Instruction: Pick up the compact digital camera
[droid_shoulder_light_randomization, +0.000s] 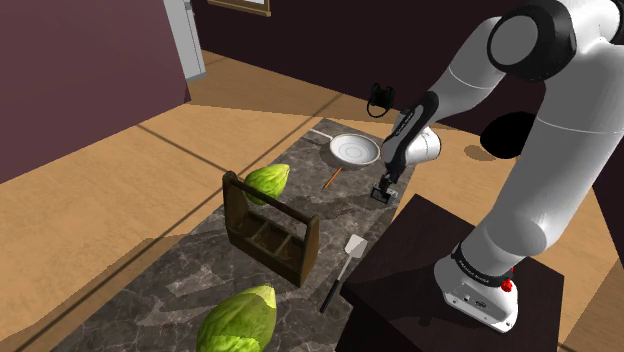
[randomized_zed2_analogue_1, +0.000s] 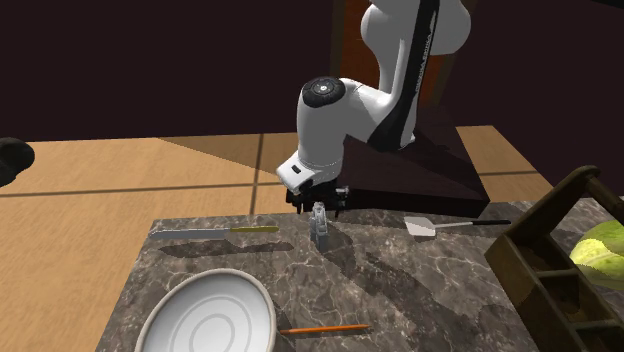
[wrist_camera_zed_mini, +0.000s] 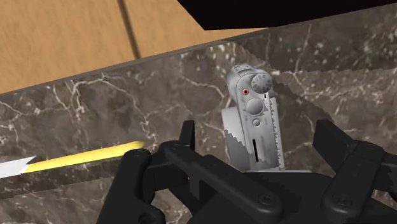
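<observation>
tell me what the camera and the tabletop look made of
Camera: silver-grey casing with a smooth, even sheen, metal or painted plastic; the look leaves that open. Tabletop: dark stone, likely marble, judging by its white veining.

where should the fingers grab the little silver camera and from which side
Take the camera across its two broad flat faces, coming straight down from above. It stands on end on the marble table, so its thin body fits between the open fingers.
</observation>
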